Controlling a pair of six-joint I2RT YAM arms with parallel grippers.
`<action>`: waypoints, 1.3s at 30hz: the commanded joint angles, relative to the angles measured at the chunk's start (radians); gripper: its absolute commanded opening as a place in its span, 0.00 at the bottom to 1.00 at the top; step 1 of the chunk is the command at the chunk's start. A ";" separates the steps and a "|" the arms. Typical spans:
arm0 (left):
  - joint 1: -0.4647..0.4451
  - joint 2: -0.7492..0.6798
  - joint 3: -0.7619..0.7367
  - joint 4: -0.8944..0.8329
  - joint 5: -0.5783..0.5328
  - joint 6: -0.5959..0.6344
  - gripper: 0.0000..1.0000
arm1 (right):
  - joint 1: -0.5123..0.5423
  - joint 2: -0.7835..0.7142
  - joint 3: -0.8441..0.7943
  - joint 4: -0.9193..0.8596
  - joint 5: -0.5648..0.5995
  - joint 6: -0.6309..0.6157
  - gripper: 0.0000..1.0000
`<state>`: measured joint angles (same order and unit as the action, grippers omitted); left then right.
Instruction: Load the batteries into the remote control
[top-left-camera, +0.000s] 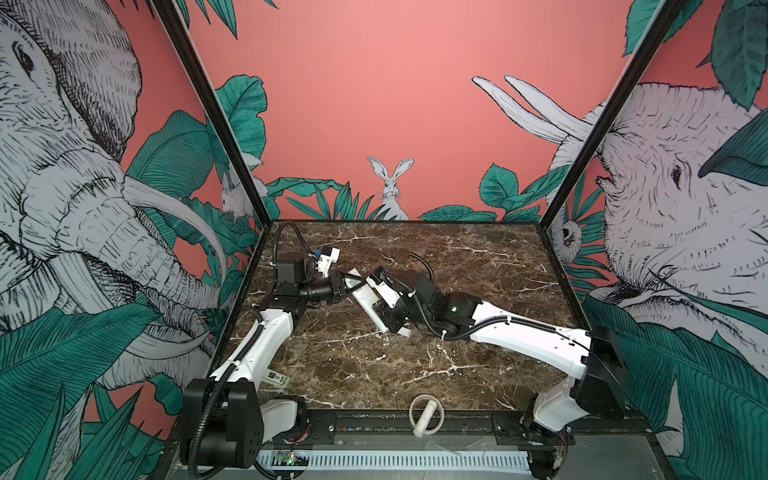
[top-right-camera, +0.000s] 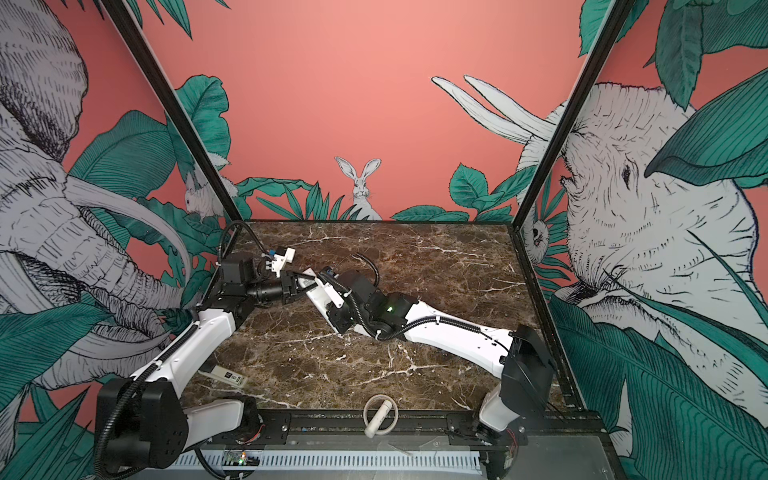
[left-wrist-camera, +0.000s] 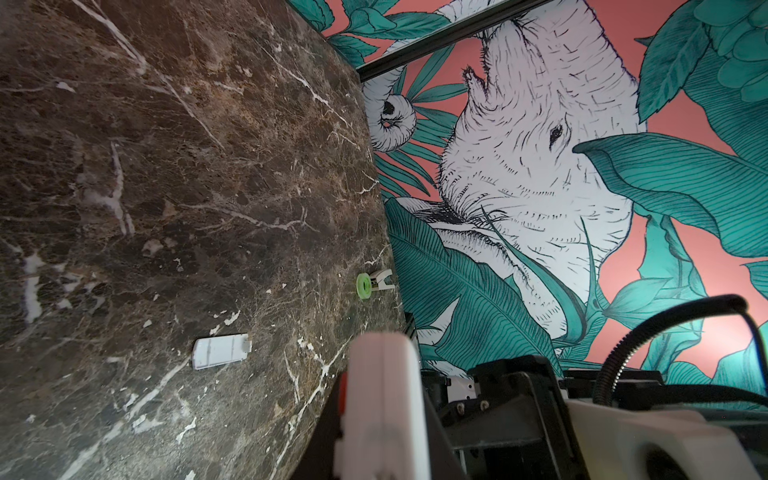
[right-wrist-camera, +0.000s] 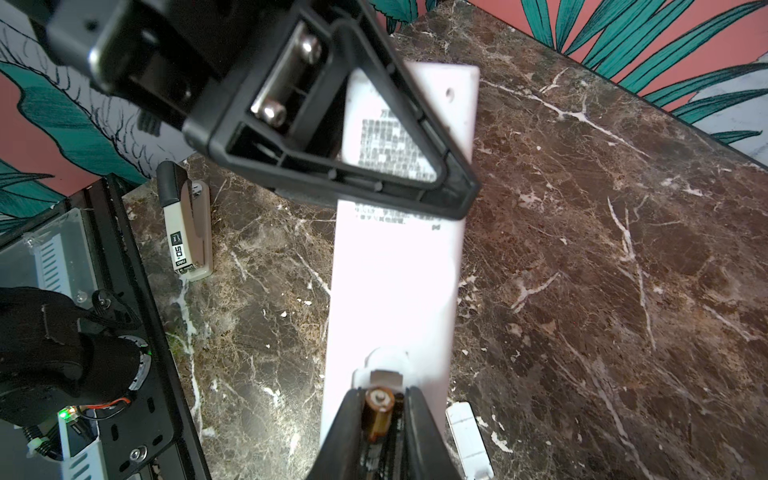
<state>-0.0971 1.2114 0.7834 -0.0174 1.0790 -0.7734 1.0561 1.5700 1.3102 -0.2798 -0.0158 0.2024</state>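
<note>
I see a polished brown marble-look table (right-wrist-camera: 582, 270) with white veins. The remote (right-wrist-camera: 395, 291) looks like smooth white plastic; the battery (right-wrist-camera: 378, 415) has a shiny metal cap.

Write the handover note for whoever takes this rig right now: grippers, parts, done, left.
Left gripper: jaws shut on the remote control at the end away from the compartment, plain back showing.
Right gripper: jaws shut on one battery at the remote's compartment end.
Cover piece: off, lying on the table.
Done: cover off, remote steadied, one battery in hand.
Left: seat this battery, load the other one (not visible from here), probably refit the cover.
</note>
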 joint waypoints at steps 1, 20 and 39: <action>0.005 -0.029 0.029 0.000 0.012 0.010 0.00 | -0.006 0.002 0.021 0.016 0.005 -0.005 0.17; 0.006 -0.051 0.038 0.100 0.036 -0.097 0.00 | -0.008 0.010 -0.066 0.046 -0.007 0.004 0.00; 0.007 -0.066 0.071 0.093 0.028 -0.109 0.00 | 0.021 0.124 -0.005 -0.067 -0.058 -0.054 0.00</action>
<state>-0.0757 1.2057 0.7845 0.0044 0.9905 -0.8135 1.0519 1.6222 1.3216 -0.2214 -0.0326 0.1699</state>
